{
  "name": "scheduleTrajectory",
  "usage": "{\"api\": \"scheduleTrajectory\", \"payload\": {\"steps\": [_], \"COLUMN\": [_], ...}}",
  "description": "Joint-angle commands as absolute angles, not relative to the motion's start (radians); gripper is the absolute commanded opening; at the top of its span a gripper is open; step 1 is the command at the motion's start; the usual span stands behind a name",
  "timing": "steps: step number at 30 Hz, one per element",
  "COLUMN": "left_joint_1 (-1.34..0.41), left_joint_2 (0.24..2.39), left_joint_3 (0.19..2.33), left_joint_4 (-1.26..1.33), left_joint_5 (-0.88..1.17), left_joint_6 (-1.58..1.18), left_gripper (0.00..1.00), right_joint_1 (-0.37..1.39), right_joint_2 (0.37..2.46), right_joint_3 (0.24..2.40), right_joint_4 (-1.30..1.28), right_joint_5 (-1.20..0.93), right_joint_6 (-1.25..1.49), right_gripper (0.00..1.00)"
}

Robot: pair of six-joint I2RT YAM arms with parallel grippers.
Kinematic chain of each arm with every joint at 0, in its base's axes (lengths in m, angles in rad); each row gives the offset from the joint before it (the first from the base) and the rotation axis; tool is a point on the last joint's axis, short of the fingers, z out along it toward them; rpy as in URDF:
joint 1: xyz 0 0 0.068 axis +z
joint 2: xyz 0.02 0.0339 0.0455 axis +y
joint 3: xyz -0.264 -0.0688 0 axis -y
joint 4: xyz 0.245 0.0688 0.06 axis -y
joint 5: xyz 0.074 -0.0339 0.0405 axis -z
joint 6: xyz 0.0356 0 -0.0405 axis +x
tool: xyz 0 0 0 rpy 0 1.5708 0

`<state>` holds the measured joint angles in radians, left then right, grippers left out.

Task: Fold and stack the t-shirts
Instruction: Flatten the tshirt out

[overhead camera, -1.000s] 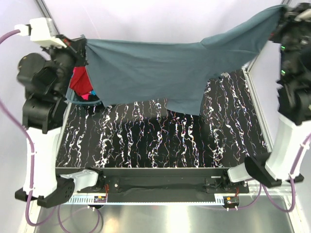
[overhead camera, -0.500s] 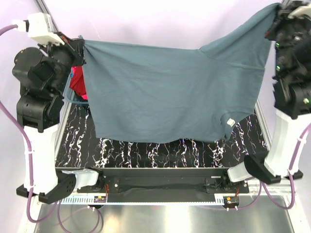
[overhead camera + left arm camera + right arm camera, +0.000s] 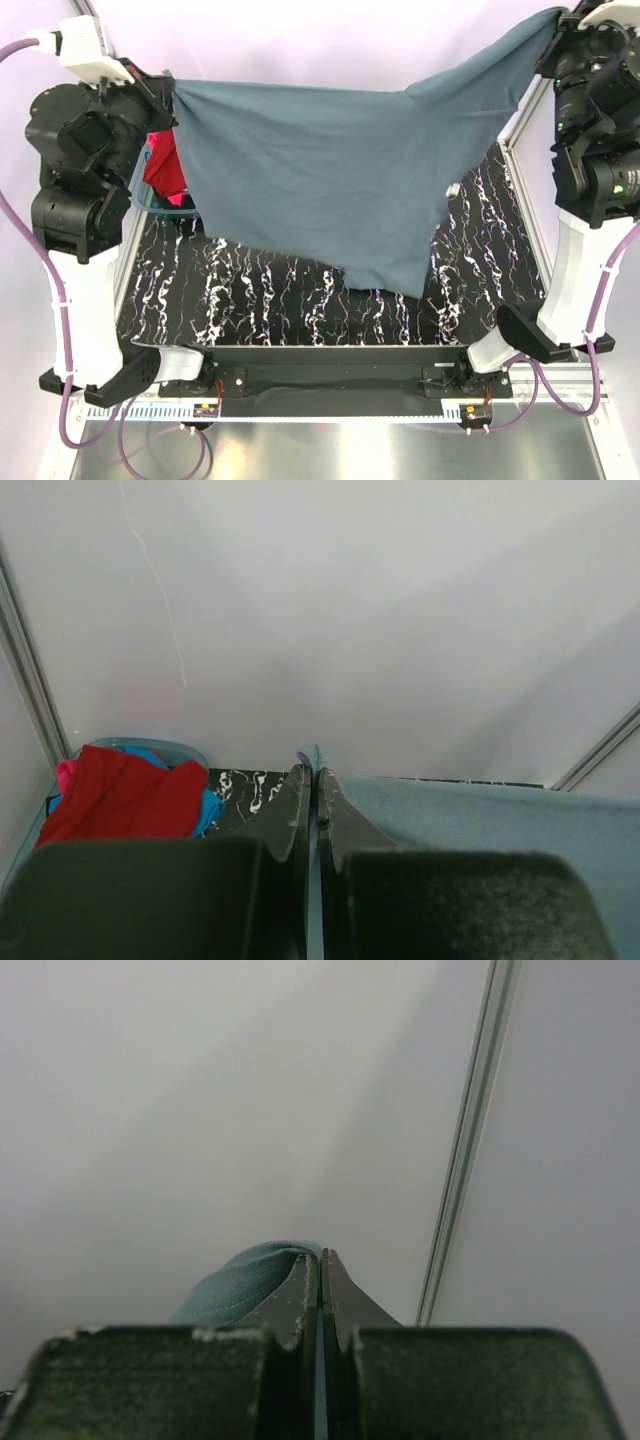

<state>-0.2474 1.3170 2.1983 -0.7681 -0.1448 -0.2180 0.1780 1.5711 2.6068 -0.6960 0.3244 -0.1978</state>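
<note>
Cloth stretches between the two raised claws: the grey-blue shirt [image 3: 330,190] hangs in the air like a sheet, with one top corner in each. The left claw [image 3: 165,95] is closed tight on its corner. In the left wrist view its fingers [image 3: 296,805] meet with a small fold of cloth poking out past the tips, and the rest of the shirt runs off to the claw's right. The right claw [image 3: 560,25] is also pinched shut on the shirt. In the right wrist view a rounded lip of cloth bulges out just left of the tips.

Half a second ago the shirt hung broad, its lower edge nearly level and low toward the arm bases. Now that edge slants. It is high under the left claw and drops to a point well below and inward of the right claw, so more of the black marbled table [image 3: 260,300] shows beneath. The small white tag [image 3: 452,190] near the right edge sits higher than it did.

Below and just behind the left claw, the teal basket [image 3: 150,748] holds the red shirt [image 3: 125,795], with a pink shirt [image 3: 65,775] and a bright blue shirt [image 3: 210,805] peeking out around it.
</note>
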Motion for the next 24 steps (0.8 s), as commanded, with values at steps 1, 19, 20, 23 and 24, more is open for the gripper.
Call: {"api": "scheduleTrajectory", "payload": {"steps": [1, 19, 20, 23, 24], "left_joint_1": [-0.247, -0.249, -0.249, -0.247, -0.247], "left_joint_2": [1.307, 1.051, 1.040, 1.048, 1.055], "left_joint_3": [2.252, 2.247, 2.252, 2.289, 2.327], "left_joint_4": [-0.719, -0.741, -0.742, -0.762, -0.773], "left_joint_5": [-0.152, -0.049, -0.051, -0.070, -0.081], "left_joint_6": [-0.221, -0.268, -0.270, -0.264, -0.255], "left_gripper": [0.00, 0.00, 0.00, 0.00, 0.00], "right_joint_1": [0.183, 0.183, 0.181, 0.181, 0.183], "right_joint_2": [1.546, 1.249, 1.244, 1.239, 1.242], "right_joint_3": [2.654, 2.574, 2.574, 2.585, 2.592], "right_joint_4": [-0.649, -0.646, -0.641, -0.634, -0.634], "right_joint_5": [0.351, 0.364, 0.364, 0.371, 0.371], "right_joint_6": [-0.203, -0.268, -0.270, -0.275, -0.287], "right_gripper": [0.00, 0.00, 0.00, 0.00, 0.00]}}
